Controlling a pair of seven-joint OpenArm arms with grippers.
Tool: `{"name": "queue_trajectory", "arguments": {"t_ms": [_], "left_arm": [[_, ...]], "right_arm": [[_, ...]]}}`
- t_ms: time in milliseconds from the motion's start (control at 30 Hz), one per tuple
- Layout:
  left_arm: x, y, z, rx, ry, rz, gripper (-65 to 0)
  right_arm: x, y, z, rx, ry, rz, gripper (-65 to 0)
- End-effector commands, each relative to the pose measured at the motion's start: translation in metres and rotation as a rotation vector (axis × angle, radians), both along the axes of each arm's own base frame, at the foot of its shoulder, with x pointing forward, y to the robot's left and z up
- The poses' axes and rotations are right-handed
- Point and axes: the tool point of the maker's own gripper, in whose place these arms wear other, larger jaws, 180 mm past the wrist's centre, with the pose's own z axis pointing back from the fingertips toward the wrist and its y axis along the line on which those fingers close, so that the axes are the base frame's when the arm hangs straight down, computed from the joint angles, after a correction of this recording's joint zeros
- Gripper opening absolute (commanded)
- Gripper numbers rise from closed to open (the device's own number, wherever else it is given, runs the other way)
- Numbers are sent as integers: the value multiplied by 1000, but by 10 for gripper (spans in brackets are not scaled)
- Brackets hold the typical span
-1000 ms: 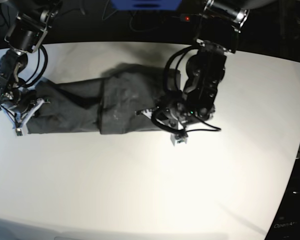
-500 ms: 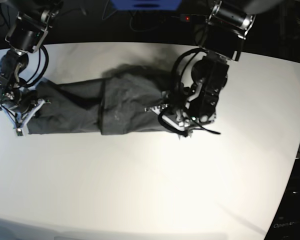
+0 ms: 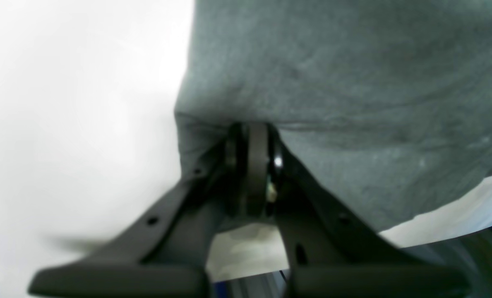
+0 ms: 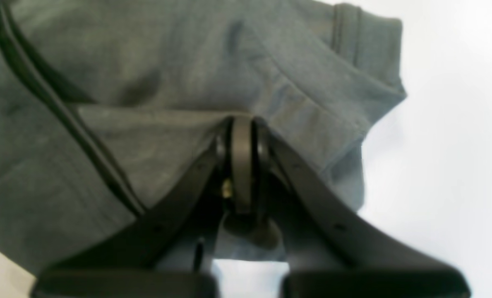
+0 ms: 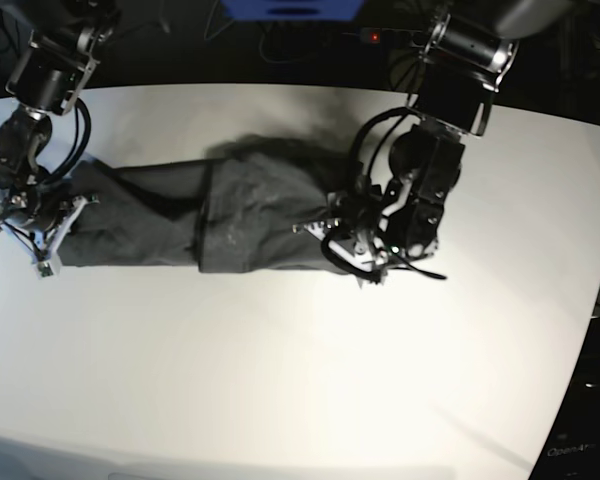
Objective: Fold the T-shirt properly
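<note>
The near half of the white tabletop (image 5: 280,380) lies bare in front of me. Past it, one T-shirt (image 5: 230,215), dark charcoal grey, stretches as a long folded band across the middle of the tabletop, closer to the far edge than to the near one, its length running toward the two side edges.

Two arms work it, one at each end. The left gripper (image 5: 330,232) is closed on the T-shirt at one end; in the left wrist view its jaws are pressed together with grey cloth bunched at the tips. The right gripper (image 5: 42,225) is clamped on the other end, close to that side edge; the right wrist view shows its jaws pinching a fold beside one hemmed sleeve (image 4: 366,54). One folded edge of the T-shirt crosses the cloth there.
</note>
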Motion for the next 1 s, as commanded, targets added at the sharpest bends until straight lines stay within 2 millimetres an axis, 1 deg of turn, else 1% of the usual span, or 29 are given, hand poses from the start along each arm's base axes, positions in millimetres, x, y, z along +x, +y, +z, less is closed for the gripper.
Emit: {"name": "queue_trajectory", "arguments": {"t_ms": [0,133,200,367,433,533,600,667,700,767,867,900,967], "left_arm": [[4,24,-8,97,-33,19,-618],[-5,22,-11,91,-18,16,-618],[-5,21,-11,90,-18,16,-618],[-14,19,-16,84,0,14,-618],[-15,19,-17,84,3,14,-618],[-27,23,-24,92,26,16,-618],[-28,27,-26,100,29,20,-618],[-27,36,-28,105,22,51,-618],[-29,40,-30,108,25,65,-618],[-29,46,-31,110,23,87,-618],[-30,48,-32,112,27,92,-618],[-31,48,-33,112,28,92,-618],[-32,48,-34,114,33,92,-618]], "right_arm": [[-16,-23,2,-94,86,-15,-647],[-1,-28,31,-151,7,-3,-649],[-1,-28,44,-188,-24,12,-649],[6,-1,72,-276,-90,145,-649],[9,10,86,-307,-130,189,-649],[8,14,108,-352,-183,209,-646],[8,9,113,-372,-185,211,-644],[13,5,116,-375,-191,203,-643],[12,0,116,-378,-181,185,-643],[9,-16,116,-381,-141,120,-643],[17,-33,118,-366,-103,40,-638],[17,-36,115,-357,-85,21,-624],[21,-41,110,-334,-50,-9,-559]]}}
